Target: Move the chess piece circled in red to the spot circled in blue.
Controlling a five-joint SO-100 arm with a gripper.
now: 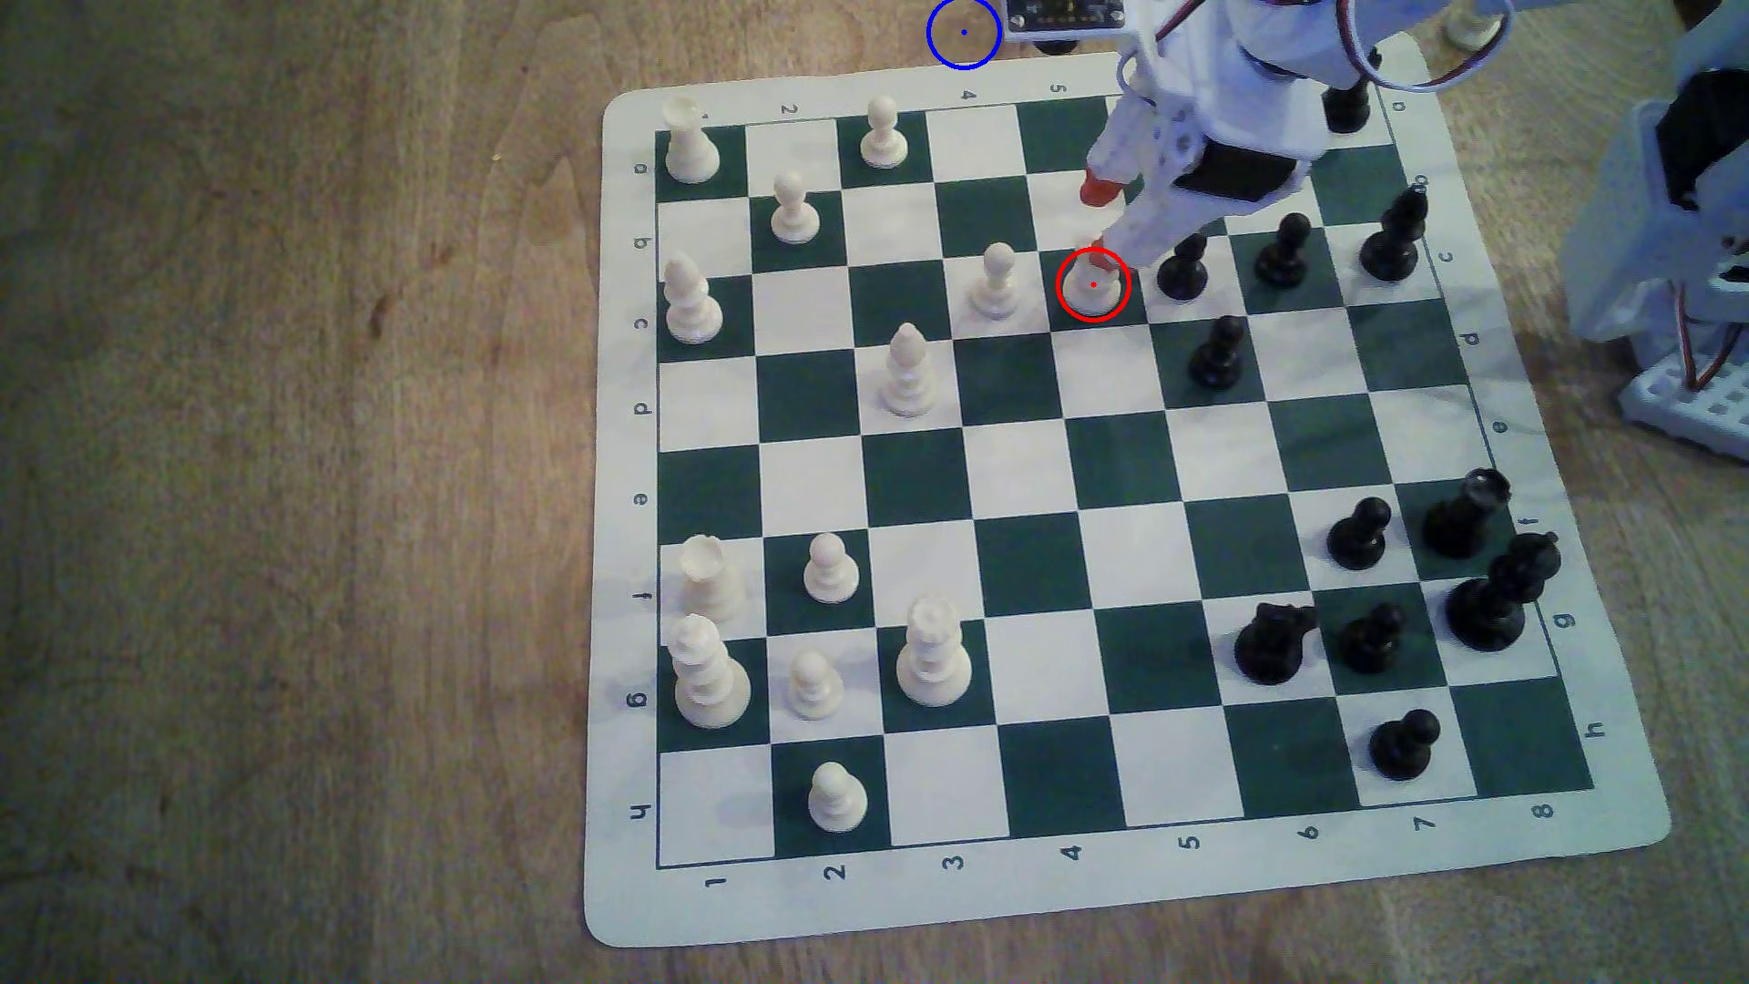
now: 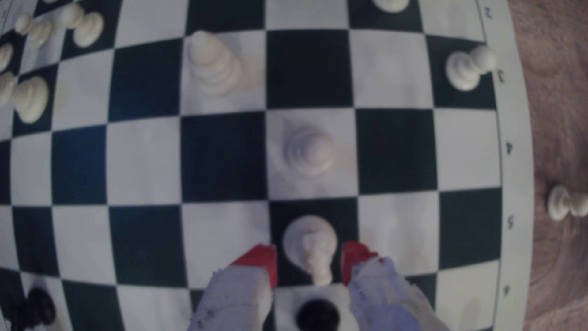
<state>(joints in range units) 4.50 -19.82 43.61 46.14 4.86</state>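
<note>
A white robot arm's red-tipped end effector is straddling the short cream-white plastic chess piece on a dark green square at the board's far side, jaws parted and gripping nothing; the blue-ringed spot is lying on the wooden counter beyond the far edge.

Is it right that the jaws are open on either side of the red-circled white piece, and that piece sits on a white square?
Not quite: the chess piece circled in red stands on a dark square, as the wrist view shows. The open jaws do flank it.
</note>
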